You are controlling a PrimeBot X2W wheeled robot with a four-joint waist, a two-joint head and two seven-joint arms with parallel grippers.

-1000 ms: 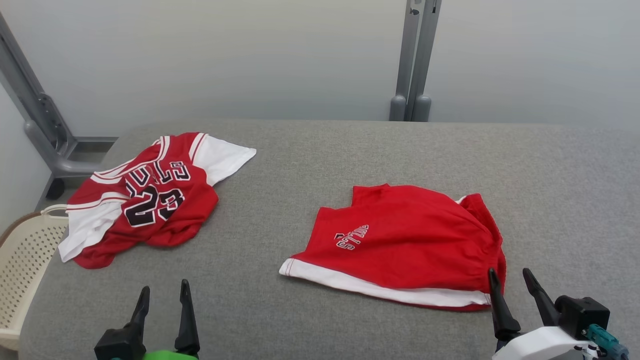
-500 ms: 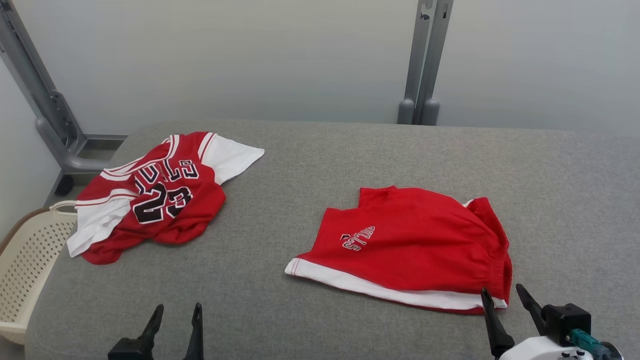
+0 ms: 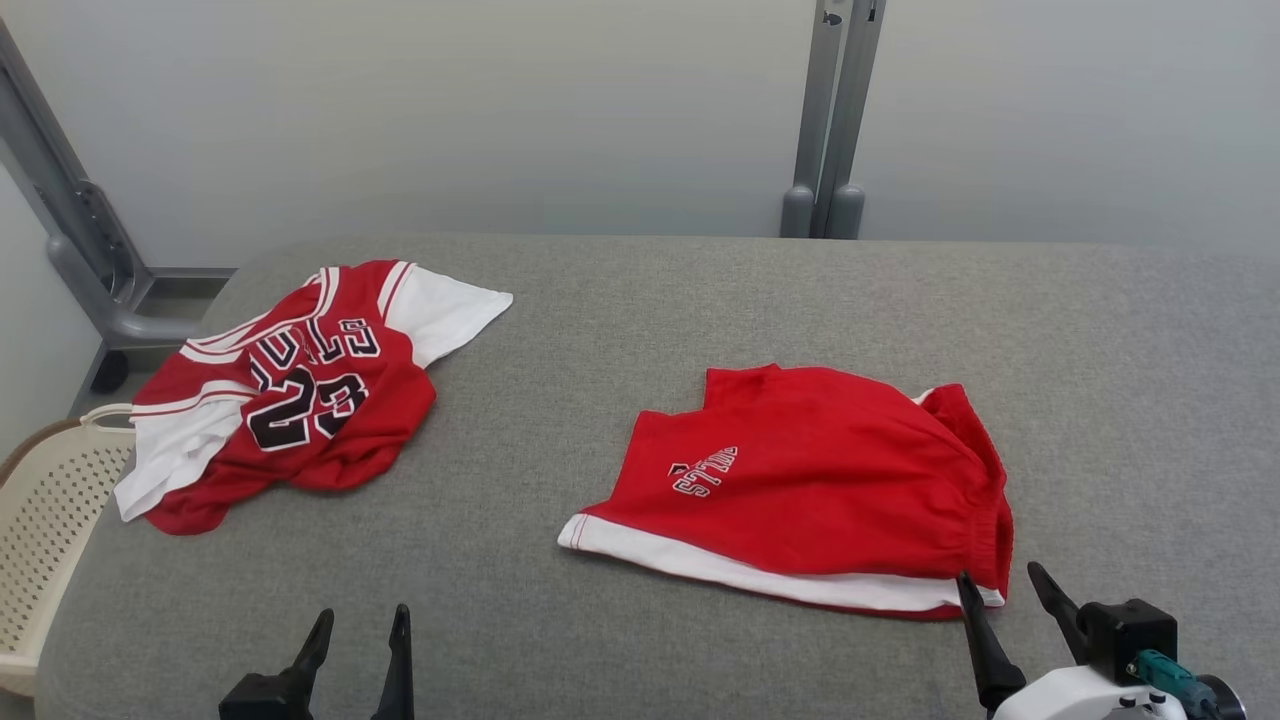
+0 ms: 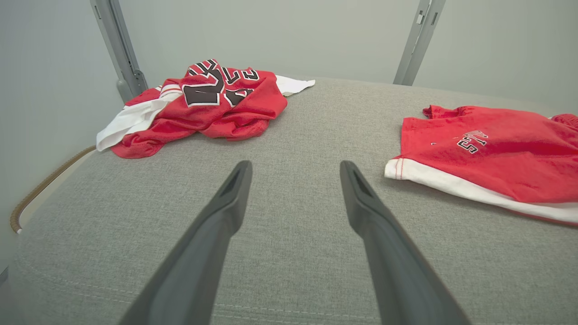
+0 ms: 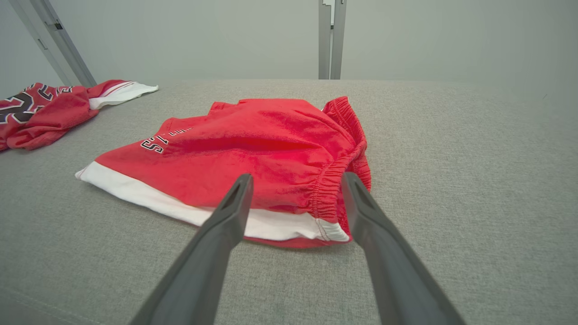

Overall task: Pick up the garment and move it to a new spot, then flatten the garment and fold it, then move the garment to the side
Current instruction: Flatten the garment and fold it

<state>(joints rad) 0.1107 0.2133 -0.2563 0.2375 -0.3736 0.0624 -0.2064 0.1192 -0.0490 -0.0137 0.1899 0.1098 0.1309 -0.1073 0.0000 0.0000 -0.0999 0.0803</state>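
Dark right pincer (image 3: 999, 573) agape, empty

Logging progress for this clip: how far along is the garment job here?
Not done yet: the red shorts lie rumpled on the grey table. In hand: nothing; the right gripper is at their waistband corner, jaws open, and the left gripper hovers open. Left: picking them up, moving, flattening and folding them, then moving them aside; the jersey lies crumpled.

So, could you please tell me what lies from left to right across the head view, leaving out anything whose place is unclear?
Cream perforated plastic basket → crumpled red and white jersey numbered 23 → red fabric shorts with a white hem → right gripper, open, with two dark fingers.
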